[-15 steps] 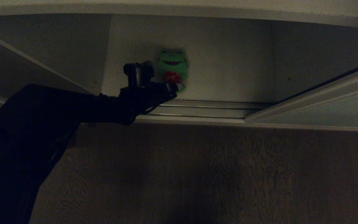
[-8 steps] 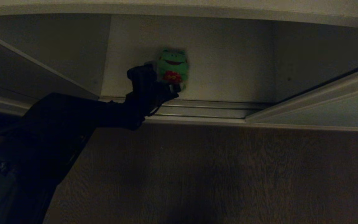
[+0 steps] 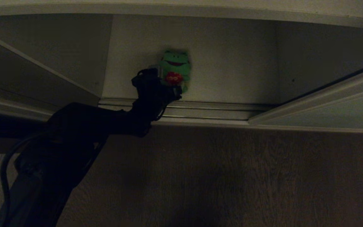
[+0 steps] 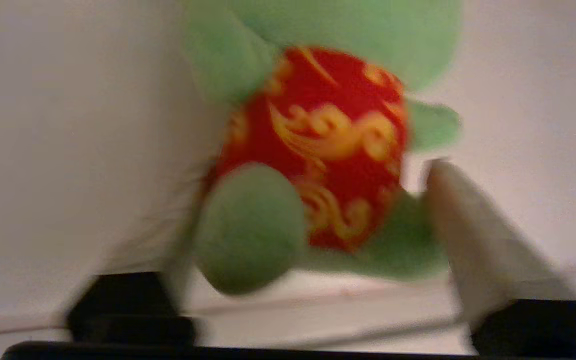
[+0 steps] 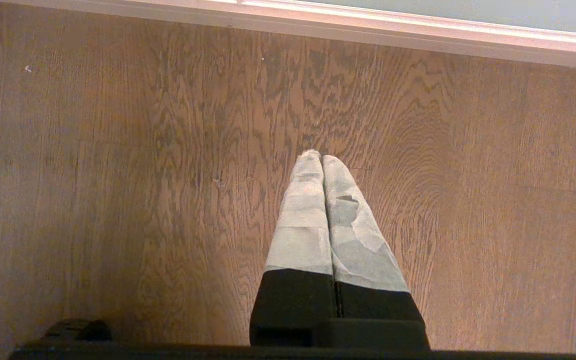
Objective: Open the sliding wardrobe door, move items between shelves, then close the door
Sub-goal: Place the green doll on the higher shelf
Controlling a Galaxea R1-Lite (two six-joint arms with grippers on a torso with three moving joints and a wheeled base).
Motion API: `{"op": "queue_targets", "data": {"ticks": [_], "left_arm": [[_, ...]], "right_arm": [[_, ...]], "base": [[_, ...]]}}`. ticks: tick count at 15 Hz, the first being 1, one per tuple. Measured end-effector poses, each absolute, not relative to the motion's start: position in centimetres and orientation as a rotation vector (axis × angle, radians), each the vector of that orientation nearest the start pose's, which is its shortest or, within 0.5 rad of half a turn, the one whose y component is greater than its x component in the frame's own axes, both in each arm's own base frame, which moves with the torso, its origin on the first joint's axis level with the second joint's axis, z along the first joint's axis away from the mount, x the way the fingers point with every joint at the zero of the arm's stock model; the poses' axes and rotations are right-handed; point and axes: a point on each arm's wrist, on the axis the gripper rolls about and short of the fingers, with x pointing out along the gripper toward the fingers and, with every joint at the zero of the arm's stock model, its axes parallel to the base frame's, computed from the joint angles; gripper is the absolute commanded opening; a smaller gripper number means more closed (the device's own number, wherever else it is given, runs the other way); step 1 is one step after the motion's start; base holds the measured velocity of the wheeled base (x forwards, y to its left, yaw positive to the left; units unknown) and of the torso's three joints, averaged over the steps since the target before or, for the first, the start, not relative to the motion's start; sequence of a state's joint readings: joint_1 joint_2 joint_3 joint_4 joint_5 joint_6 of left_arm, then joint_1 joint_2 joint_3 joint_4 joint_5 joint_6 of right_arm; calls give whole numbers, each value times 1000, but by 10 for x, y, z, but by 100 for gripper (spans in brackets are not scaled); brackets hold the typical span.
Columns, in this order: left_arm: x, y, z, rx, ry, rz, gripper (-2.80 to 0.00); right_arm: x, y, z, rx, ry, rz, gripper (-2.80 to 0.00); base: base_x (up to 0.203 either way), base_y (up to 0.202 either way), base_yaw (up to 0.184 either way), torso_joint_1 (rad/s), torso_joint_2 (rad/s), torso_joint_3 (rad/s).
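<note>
The green frog point(image 3: 175, 70) stands upright on the white shelf point(image 3: 232, 85) inside the wardrobe, just behind the ribbed floor track point(image 3: 206, 110) at the shelf's front edge. The left hand point(image 3: 168, 85) reaches in at the frog's lower body, its fingers point(image 4: 473, 240) spread to either side of the red chest patch; whether they touch the plush is unclear. The sliding wardrobe door point(image 3: 332, 110) lies off to the right. The right hand point(image 5: 322, 165) hangs over the wooden floor point(image 5: 118, 175), fingers pressed together.

You're looking at the white wardrobe floor board point(image 3: 232, 91) behind the ribbed metal track point(image 3: 206, 110); the green frog point(image 3: 175, 70) sits on it, left of centre, near the front edge.
</note>
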State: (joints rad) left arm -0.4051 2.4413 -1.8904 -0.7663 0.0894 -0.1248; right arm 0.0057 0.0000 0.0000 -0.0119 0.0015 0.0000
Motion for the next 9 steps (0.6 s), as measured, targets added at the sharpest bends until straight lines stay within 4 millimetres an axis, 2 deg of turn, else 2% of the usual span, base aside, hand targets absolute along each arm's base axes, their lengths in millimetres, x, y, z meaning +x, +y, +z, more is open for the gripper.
{"op": "queue_targets", "data": {"ticks": [9], "left_arm": [[480,-209,185,-178,-216,-315,-280]], "right_arm": [[-23,0,77,0,-12,7,-280]], "base": [[0,0,0,0,0,0]]}}
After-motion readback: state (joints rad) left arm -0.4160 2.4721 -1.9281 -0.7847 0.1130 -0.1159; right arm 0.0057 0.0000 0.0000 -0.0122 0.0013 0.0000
